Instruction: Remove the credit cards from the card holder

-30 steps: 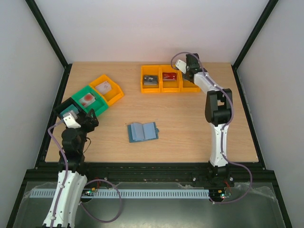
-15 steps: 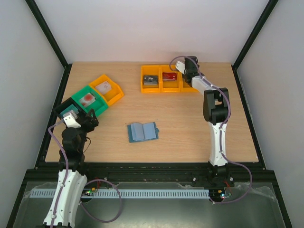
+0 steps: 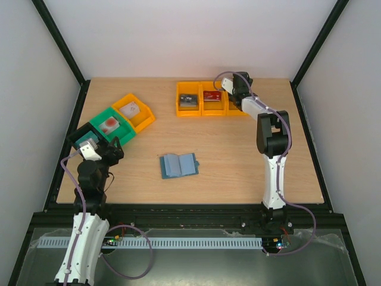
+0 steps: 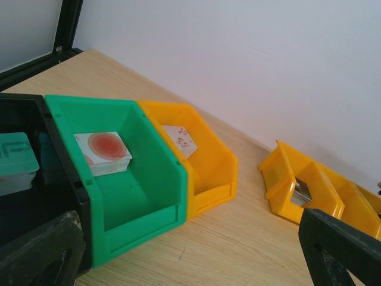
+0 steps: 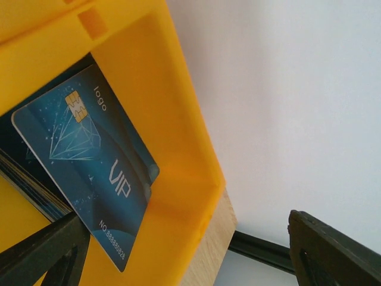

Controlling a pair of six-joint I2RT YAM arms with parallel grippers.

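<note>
The card holder lies open like a book on the middle of the table, its pale blue inside facing up. My right gripper hangs over the rightmost orange bin at the back. In the right wrist view its fingers stand wide apart, and a blue VIP credit card lies loose on a stack in that bin, untouched. My left gripper is open and empty at the left, in front of the green bin. Other credit cards lie in the bins: red-and-white, white, teal.
A black bin, the green bin and an orange bin stand in a slanted row at the left. Three orange bins line the back, two holding a grey card and a red card. Black frame posts edge the table.
My right gripper has opened over the rightmost orange bin and shifted slightly. The left arm and the card holder have not moved.
</note>
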